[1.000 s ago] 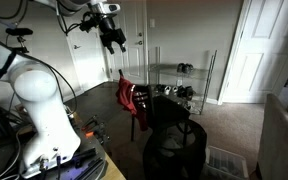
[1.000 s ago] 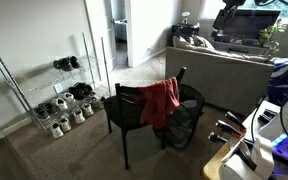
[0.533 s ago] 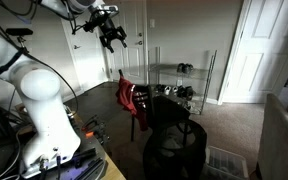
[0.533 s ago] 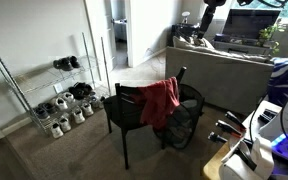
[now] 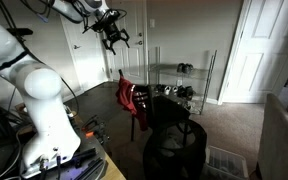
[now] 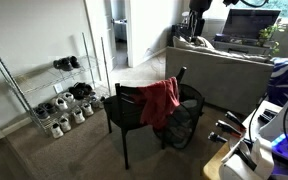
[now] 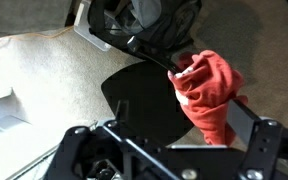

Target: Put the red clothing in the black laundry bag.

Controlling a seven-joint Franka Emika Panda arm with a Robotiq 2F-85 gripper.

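The red clothing [image 5: 131,97] hangs over the back of a black chair [image 6: 132,110] and shows in both exterior views [image 6: 161,102] and in the wrist view [image 7: 209,85]. The black mesh laundry bag [image 5: 174,150] stands on the carpet right by the chair, also in an exterior view [image 6: 187,122] and at the top of the wrist view [image 7: 149,25]. My gripper [image 5: 114,35] is high in the air above the chair, open and empty, fingers pointing down [image 6: 196,18]. In the wrist view its fingers [image 7: 169,145] frame the chair seat and the clothing far below.
A wire shoe rack [image 6: 54,95] with several shoes stands along the wall. A sofa [image 6: 219,65] is behind the chair. A desk with tools [image 6: 246,150] and the robot base [image 5: 44,110] are close by. White doors [image 5: 259,50] stand at the back.
The arm has swung the gripper sideways, high up, toward the spot above the chair. The clothing, chair and bag have not moved.
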